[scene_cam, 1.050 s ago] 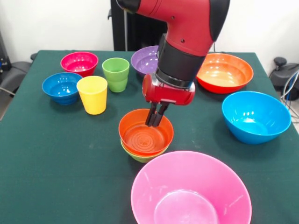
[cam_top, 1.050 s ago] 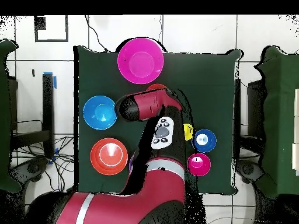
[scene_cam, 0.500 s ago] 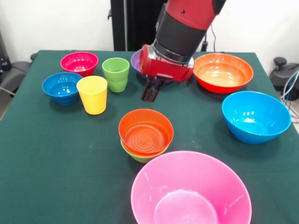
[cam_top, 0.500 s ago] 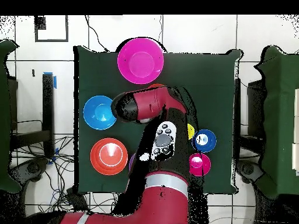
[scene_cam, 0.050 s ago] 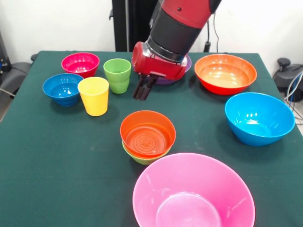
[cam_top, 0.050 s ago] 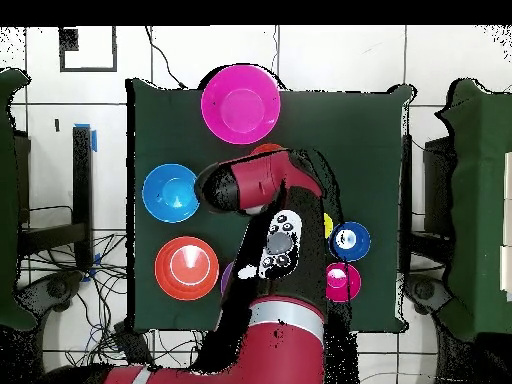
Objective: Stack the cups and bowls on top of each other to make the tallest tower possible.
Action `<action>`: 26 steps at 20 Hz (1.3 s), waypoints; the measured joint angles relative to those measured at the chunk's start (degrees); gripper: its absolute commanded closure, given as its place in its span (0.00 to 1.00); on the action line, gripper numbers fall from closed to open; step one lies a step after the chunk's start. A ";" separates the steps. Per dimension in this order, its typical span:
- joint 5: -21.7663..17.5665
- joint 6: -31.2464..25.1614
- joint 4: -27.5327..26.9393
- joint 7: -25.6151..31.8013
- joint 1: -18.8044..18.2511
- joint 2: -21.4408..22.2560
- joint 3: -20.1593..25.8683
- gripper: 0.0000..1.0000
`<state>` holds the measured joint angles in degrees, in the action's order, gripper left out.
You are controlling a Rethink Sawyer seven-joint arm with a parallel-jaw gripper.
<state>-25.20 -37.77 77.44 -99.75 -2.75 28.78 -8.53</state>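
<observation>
The tower is a small orange-red bowl (scene_cam, 0.050 s ago: 147, 133) nested in a small green bowl (scene_cam, 0.050 s ago: 141, 159) at mid-table. My gripper (scene_cam, 0.050 s ago: 141, 96) hangs behind it, just right of the green cup (scene_cam, 0.050 s ago: 117, 74), its dark fingers pressed together and holding nothing. The yellow cup (scene_cam, 0.050 s ago: 93, 96) stands left of that. Small magenta-red (scene_cam, 0.050 s ago: 80, 64) and dark blue (scene_cam, 0.050 s ago: 62, 88) bowls sit at the far left. The large pink (scene_cam, 0.050 s ago: 193, 194), light blue (scene_cam, 0.050 s ago: 259, 118) and orange (scene_cam, 0.050 s ago: 225, 73) bowls lie on the right side. The purple bowl (scene_cam, 0.050 s ago: 186, 67) is mostly hidden behind the arm.
In the overhead view the red arm (cam_top, 0.050 s ago: 265, 190) covers the gripper, the green cup and most of the tower. Around it show the pink bowl (cam_top, 0.050 s ago: 240, 102), light blue bowl (cam_top, 0.050 s ago: 170, 193), orange bowl (cam_top, 0.050 s ago: 186, 267) and dark blue bowl (cam_top, 0.050 s ago: 349, 240).
The gripper has lifted out of the orange-red bowl and moved back and left toward the green cup. The nested bowls stayed in place.
</observation>
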 measured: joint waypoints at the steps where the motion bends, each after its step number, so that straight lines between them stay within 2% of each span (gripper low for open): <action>1: -0.38 0.15 0.00 0.00 0.00 -0.44 -0.18 1.00; 18: -1.57 3.81 0.39 0.00 0.36 -4.60 -2.46 1.00; 26: -1.56 6.67 1.88 0.00 0.45 -4.30 -2.51 1.00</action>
<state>-26.75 -31.11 79.32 -99.75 -2.30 24.49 -11.05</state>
